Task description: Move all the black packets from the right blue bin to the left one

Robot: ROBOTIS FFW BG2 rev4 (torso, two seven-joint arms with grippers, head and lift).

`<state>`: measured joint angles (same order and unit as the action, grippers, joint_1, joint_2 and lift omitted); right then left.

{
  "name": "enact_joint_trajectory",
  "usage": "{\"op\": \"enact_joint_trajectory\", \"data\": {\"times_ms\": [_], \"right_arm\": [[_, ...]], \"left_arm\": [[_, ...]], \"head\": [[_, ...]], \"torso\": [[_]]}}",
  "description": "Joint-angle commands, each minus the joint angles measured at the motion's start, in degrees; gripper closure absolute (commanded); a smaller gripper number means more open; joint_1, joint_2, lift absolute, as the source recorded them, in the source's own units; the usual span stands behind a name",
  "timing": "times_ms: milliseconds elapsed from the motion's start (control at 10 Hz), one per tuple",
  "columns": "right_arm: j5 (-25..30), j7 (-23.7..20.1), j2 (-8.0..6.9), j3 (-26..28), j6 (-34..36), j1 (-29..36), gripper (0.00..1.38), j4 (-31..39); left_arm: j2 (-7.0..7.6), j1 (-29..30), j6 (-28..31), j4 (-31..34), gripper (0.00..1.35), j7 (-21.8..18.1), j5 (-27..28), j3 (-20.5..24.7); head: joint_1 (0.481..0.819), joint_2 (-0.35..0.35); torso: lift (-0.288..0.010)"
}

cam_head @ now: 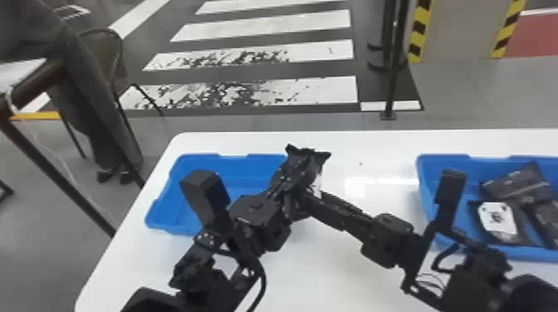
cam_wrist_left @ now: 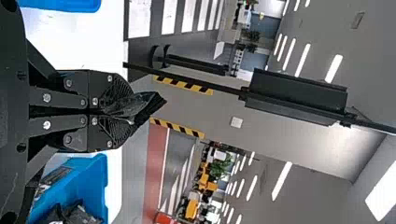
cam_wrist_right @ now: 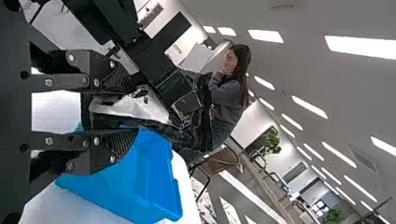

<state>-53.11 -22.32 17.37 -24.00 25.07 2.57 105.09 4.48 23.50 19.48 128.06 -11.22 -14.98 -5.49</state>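
Looks like a mid-air handover to me. Left gripper (cam_wrist_left: 122, 111) has its fingers pinched narrow on a black packet (cam_wrist_left: 150, 102), crumpled end poking past the tips. Right gripper (cam_wrist_right: 127, 109) has its fingers just slightly open, white label (cam_wrist_right: 140, 108) between them; probably the same packet, but the arms overlap too much to be sure. Both grippers sit over the table (cam_head: 324, 269), beside the right edge of the left bin (cam_head: 245, 171). More packets (cam_head: 515, 182) lie in the right bin (cam_head: 490, 158), so the job is well short of finished. Main risk: the right fingers snag the film on the way out and drag the packet from the left grip, since it lies right between them. Next: the arms cross close, so a sideways exit could knock wrist on wrist. Also, a release from here could land on the table or hang on the bin rim; the left arm needs to get properly over the bin first. Soft film may fold and slip if the bite is shallow.
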Motion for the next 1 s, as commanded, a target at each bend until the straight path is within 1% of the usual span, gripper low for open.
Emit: {"op": "enact_joint_trajectory", "data": {"times_ms": [0, 100, 200, 300, 400, 500, 600, 700, 800, 900], "right_arm": [[-1.05, 0.0, -0.05, 0.12, -3.0, 0.52, 0.18, -0.67], [-2.08, 0.0, -0.14, 0.24, -4.41, 1.36, 0.04, -0.81], [-2.19, 0.0, -0.23, 1.38, -4.69, 1.93, 0.12, -0.81], [-2.19, 0.0, -0.4, 2.07, -4.83, 2.21, 0.17, -0.81], [-2.19, 0.0, -0.4, 2.18, -4.97, 2.21, 0.18, -0.81], [-2.3, 0.0, -0.4, 2.29, -4.97, 2.21, 0.18, -0.81], [-2.42, 0.0, -0.4, 2.29, -4.97, 2.21, 0.18, -0.81], [-2.08, 0.0, -0.49, 2.87, -4.97, 2.21, 0.18, -0.67], [-0.48, 0.0, -0.75, 4.92, -4.83, 2.35, 0.18, -0.39], [3.64, 0.35, -1.37, 9.26, -3.56, 3.05, 0.18, 1.44]], "left_arm": [[-0.26, 0.12, -1.63, -0.16, 1.21, 1.2, 0.93, 1.26], [-0.61, -0.16, -4.44, -1.56, 1.21, 3.84, 4.7, 2.64], [-1.05, -2.55, -8.94, -7.61, 1.21, 6.3, 8.7, 4.01], [-1.49, -5.78, -12.31, -14.22, 1.21, 8.23, 13.95, 5.95], [-1.76, -8.59, -15.41, -19.0, 1.21, 9.73, 21.15, 8.46], [-1.84, -10.7, -17.8, -22.8, 1.21, 11.13, 26.41, 9.95], [-1.93, -12.39, -18.36, -25.19, 1.21, 12.36, 30.63, 11.43], [-1.93, -13.09, -17.66, -26.74, 1.06, 12.45, 28.35, 12.12], [-1.93, -12.25, -18.5, -26.88, 0.49, 12.36, 24.35, 12.12], [-2.11, -10.98, -21.88, -26.74, 0.06, 11.57, 21.72, 11.78]], "head": [[0.695, 0.208], [0.695, 0.212], [0.695, 0.231], [0.695, 0.257], [0.695, 0.27], [0.695, 0.297], [0.695, 0.326], [0.695, 0.346], [0.695, 0.35], [0.695, 0.35]], "torso": [[-0.14], [-0.14], [-0.14], [-0.14], [-0.14], [-0.14], [-0.14], [-0.14], [-0.14], [-0.14]]}}
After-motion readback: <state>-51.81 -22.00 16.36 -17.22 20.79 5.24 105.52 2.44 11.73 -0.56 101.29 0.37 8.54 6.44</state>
